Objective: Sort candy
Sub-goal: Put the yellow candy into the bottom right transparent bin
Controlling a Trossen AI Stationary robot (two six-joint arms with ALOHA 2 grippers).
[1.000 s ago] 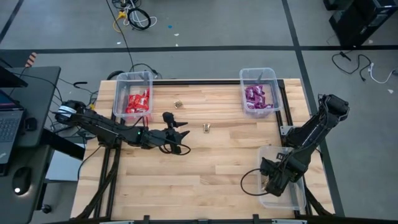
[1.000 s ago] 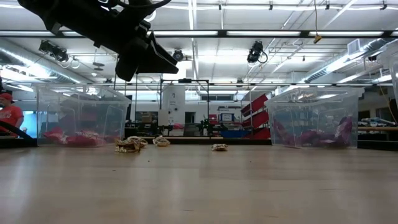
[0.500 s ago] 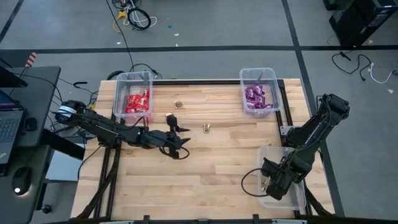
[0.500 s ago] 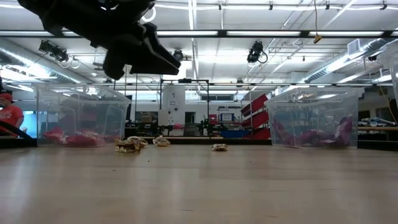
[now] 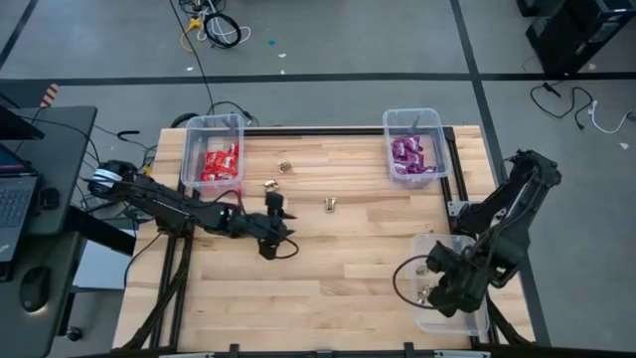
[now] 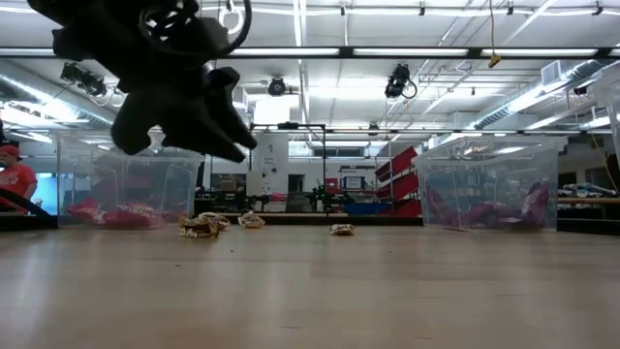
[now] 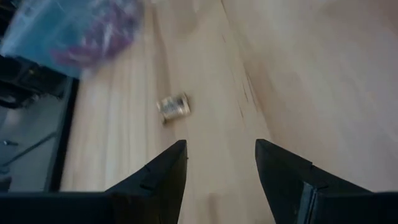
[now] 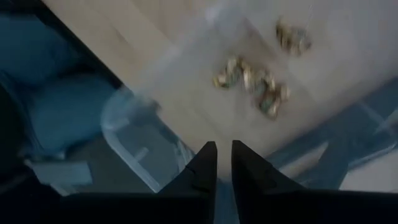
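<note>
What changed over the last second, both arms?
The left gripper turned over mid-table: its open fingers pointed right toward the near edge, now toward the gold candies; nothing gripped. The right gripper rose over the near-right bin, where gold pieces lie; its fingers stand nearly together. The three loose gold candies, the red bin and purple bin stayed put.

Overhead camera looks straight down on the table (image 5: 328, 268). Low camera sights level across it. Wrist cameras look close; left shares the tabletop.

Left gripper (image 5: 275, 239) hovers mid-table, fingers (image 7: 158, 177) spread; right gripper (image 5: 429, 293) hangs nearly closed, empty
</note>
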